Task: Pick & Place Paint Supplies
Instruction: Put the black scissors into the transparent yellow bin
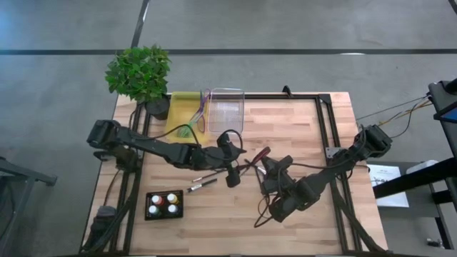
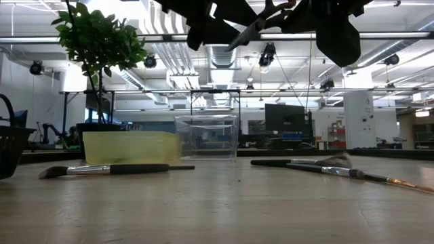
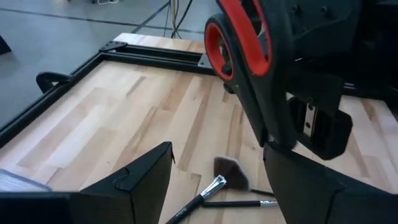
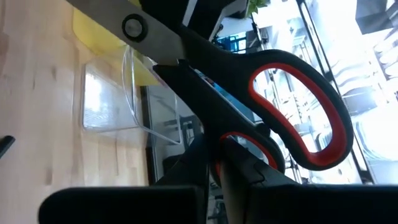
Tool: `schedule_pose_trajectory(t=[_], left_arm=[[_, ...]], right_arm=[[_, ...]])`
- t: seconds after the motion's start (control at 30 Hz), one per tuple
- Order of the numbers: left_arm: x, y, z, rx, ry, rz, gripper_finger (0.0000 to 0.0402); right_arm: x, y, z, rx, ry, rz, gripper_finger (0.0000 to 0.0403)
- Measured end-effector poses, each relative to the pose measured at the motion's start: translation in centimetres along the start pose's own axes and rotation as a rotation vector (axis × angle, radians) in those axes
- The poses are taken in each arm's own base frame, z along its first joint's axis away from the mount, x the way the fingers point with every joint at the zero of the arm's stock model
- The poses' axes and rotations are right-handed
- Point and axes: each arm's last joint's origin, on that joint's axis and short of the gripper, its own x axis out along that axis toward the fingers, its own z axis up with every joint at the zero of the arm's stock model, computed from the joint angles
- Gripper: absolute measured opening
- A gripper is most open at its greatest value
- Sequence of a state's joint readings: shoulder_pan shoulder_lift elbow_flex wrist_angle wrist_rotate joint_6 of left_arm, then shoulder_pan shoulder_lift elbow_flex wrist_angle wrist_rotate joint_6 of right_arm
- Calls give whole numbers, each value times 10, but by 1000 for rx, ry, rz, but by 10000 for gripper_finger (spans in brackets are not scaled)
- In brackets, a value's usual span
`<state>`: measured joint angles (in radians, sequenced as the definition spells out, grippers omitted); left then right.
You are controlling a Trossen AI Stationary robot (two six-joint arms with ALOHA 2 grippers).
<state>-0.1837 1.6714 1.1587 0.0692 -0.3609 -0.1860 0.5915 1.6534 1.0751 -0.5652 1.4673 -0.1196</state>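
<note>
Two grippers meet up high: the right gripper (image 1: 265, 165) pinches the scissors (image 4: 249, 106), and they could drop if the partly open left gripper (image 1: 232, 173) bumps them.

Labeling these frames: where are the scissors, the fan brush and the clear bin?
scissors (image 4: 292, 106), right wrist view, red handle loop
fan brush (image 3: 231, 172), left wrist view, dark bristle head
clear bin (image 1: 227, 108), high view, transparent wall

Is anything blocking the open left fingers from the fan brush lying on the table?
Nothing lies on the table between them, but the red-handled scissors, held by the right gripper, hang close beside the left gripper above the fan brush.
</note>
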Motion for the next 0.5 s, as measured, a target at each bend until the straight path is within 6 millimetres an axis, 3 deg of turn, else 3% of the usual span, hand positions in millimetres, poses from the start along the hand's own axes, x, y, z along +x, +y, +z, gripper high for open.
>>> schedule_pose_trajectory(t=[0.3,0.5], left_arm=[[-24,7,12,13,14,23,261],[-26,-1,10,-7,37,-84,261]], right_arm=[[1,0,0,-7,1,6,10],[1,0,-1,-8,3,8,10]])
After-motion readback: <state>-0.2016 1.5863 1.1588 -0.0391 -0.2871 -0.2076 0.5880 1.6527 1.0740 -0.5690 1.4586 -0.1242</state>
